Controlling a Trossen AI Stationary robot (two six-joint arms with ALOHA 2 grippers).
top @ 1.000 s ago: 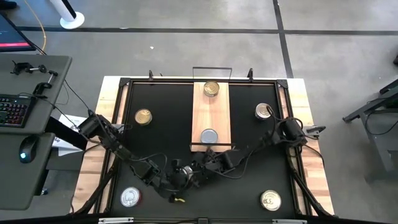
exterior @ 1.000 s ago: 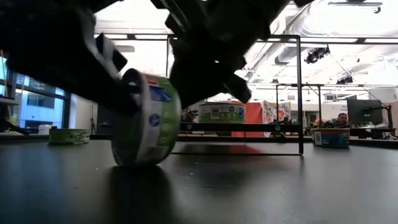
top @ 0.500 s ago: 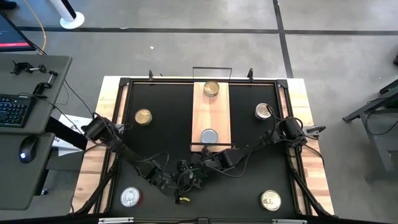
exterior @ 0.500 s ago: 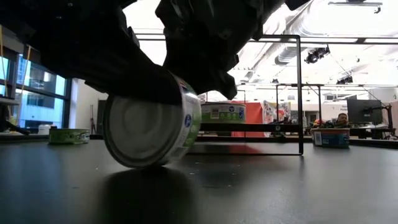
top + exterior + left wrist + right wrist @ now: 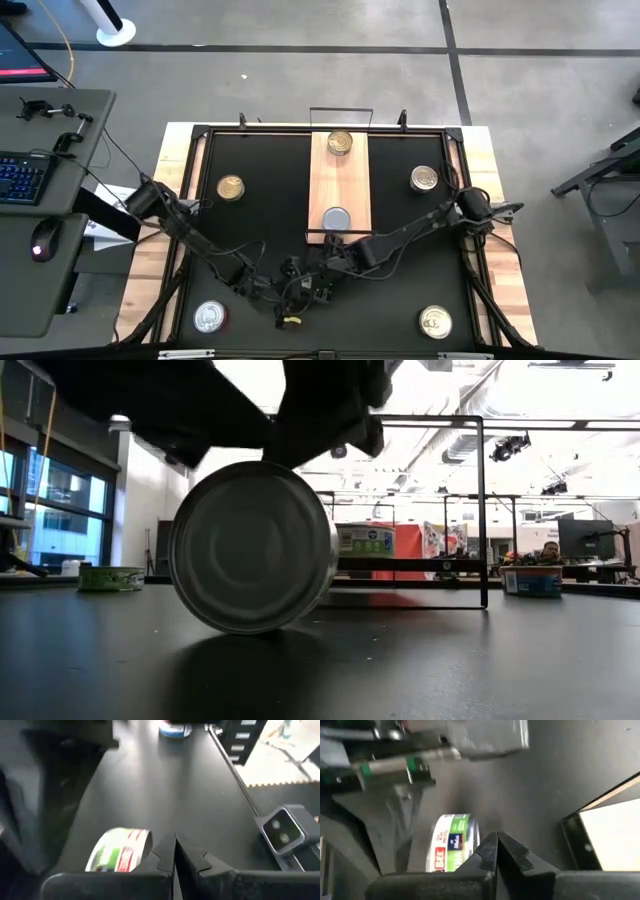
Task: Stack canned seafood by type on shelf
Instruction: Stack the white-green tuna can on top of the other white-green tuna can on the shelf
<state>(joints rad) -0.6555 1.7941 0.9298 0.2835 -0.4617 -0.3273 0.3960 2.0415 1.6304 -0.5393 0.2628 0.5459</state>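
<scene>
A silver-lidded tin with a green label stands on its rim on the black table near the near edge, its flat face (image 5: 252,547) toward the low camera. It shows beside my left gripper (image 5: 175,851) as the tin (image 5: 120,851) and beside my right gripper (image 5: 496,847) as the tin (image 5: 454,849). Both grippers are shut. In the high view the two arms meet over it at the left gripper (image 5: 288,292) and the right gripper (image 5: 318,280) and hide it. The wooden shelf (image 5: 340,185) carries a gold tin (image 5: 340,143) and a silver tin (image 5: 336,218). My left gripper has its shut fingers beside the tin's green label wall (image 5: 142,845), and the outer side of one finger (image 5: 161,855) appears to lie against it. The tin stands on its rim on the table. My right gripper is also shut, with the outer side of one finger (image 5: 485,852) against the tin's label wall (image 5: 470,845). In the low view the dark gripper bodies meet the tin's upper edge (image 5: 290,465).
More tins lie flat on the table: a gold one at the left (image 5: 231,187), one at the right (image 5: 424,178), one near left (image 5: 209,317), one near right (image 5: 435,321). The shelf's black wire rail (image 5: 480,510) stands behind the tin. A small yellow patch shows at the grippers.
The tin has stayed on its rim and turned about: a second ago its green label edge faced the low camera, now its flat silver face does. Both grippers have stayed low over it, and the left one has shifted a little toward the table's right.
</scene>
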